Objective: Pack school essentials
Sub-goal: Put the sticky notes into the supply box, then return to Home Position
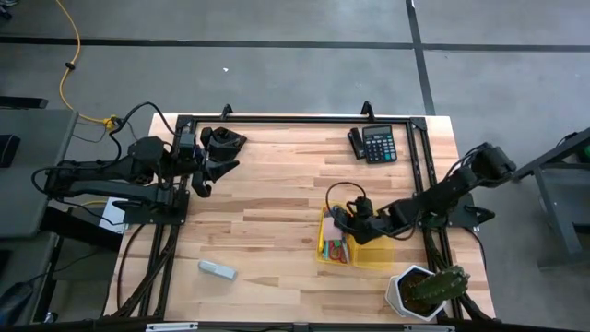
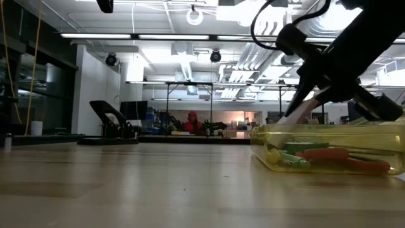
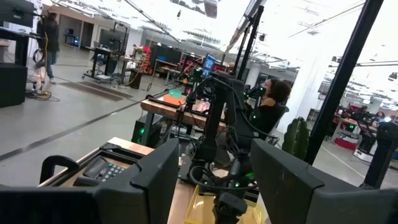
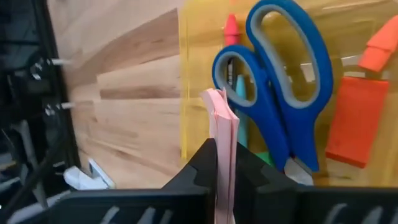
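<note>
The pink sticky-note pad (image 4: 222, 143) stood on edge, pinched between the fingers of the right gripper (image 4: 222, 180), which were pressed together on it directly above the yellow tray (image 1: 371, 258). Inside that tray lay the blue-handled scissors (image 4: 280, 87), an orange-red item beside them, and a reddish pencil (image 4: 231, 28) next to a teal pen under the scissor handles. The tray sat on the wooden table (image 1: 277, 212) toward its right front part, near the potted cactus (image 1: 426, 290) at the corner. A calculator (image 1: 377, 143) lay at the far edge, and a small pale object (image 1: 218, 269) rested well apart toward the front left. The left gripper (image 1: 205, 171) waited at the far left of the table, its fingers spread apart and holding nothing.
</note>
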`<state>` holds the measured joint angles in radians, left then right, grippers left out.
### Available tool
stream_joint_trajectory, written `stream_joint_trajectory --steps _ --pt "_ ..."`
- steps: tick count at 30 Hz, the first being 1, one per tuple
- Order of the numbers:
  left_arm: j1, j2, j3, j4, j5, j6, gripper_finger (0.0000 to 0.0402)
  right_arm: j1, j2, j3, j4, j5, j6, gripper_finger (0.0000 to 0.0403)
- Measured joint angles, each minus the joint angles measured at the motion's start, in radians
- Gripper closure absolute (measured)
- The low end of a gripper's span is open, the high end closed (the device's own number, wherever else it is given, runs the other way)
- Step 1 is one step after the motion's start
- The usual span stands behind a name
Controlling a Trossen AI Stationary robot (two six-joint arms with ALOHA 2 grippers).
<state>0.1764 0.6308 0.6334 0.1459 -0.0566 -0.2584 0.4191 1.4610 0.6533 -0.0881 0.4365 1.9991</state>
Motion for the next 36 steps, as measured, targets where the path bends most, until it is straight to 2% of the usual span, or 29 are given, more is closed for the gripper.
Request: stream_joint_trajectory --steps 4,9,17,23,31,34,36 --pt "0.0 0.0 0.0 0.0 0.0 0.0 0.0213 -0.001 0.004 0.0 0.003 0.033 0.054 0.0383" --pt "0.0 0.0 0.0 -0.001 0.0 0.0 0.0213 -0.013 0.004 0.0 0.002 0.008 0.06 0.0364" --pt "0.0 0.0 0.0 -0.003 0.0 0.0 0.0213 -0.049 -0.037 0.0 -0.025 -0.048 -0.119 0.03" --pt "0.0 0.0 0.0 -0.007 -0.001 0.0 0.0213 -0.07 -0.091 0.0 -0.151 -0.138 -0.184 0.0259" --pt "0.0 0.0 0.0 -0.008 -0.004 0.0 0.0213 -0.072 -0.229 0.0 -0.268 -0.119 -0.253 0.024" --pt "0.0 0.0 0.0 -0.008 -0.004 0.0 0.0213 -0.072 -0.302 0.0 -0.264 -0.094 -0.357 0.024" --pt "0.0 0.0 0.0 -0.008 -0.004 0.0 0.0213 -0.075 -0.347 0.0 -0.216 -0.052 -0.48 0.024"
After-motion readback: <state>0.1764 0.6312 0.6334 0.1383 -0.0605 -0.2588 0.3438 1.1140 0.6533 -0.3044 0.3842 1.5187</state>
